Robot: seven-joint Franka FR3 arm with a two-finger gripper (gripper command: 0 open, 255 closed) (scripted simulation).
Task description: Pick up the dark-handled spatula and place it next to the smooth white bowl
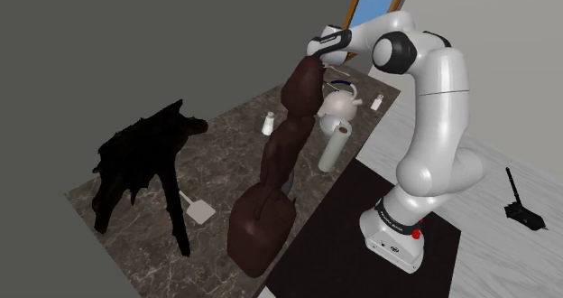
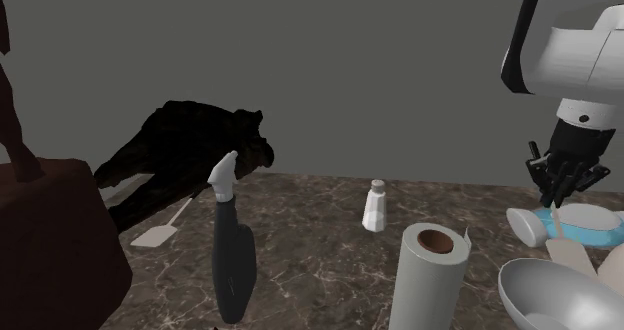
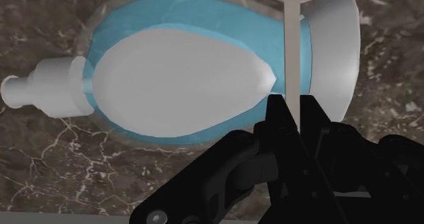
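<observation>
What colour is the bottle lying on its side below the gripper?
The bottle is light blue, with a white oval face and a white cap. The wrist view shows it best.

Black hand (image 2: 556,192) above blue-white bottle (image 2: 578,225), paper towel roll (image 2: 428,278), shaker (image 2: 376,206), dark spray bottle (image 2: 233,253)

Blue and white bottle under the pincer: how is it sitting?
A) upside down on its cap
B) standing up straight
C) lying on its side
C: the blue and white bottle lies flat on its side on the dark marbled counter, its white cap pointing sideways, just below the pincer.
</observation>
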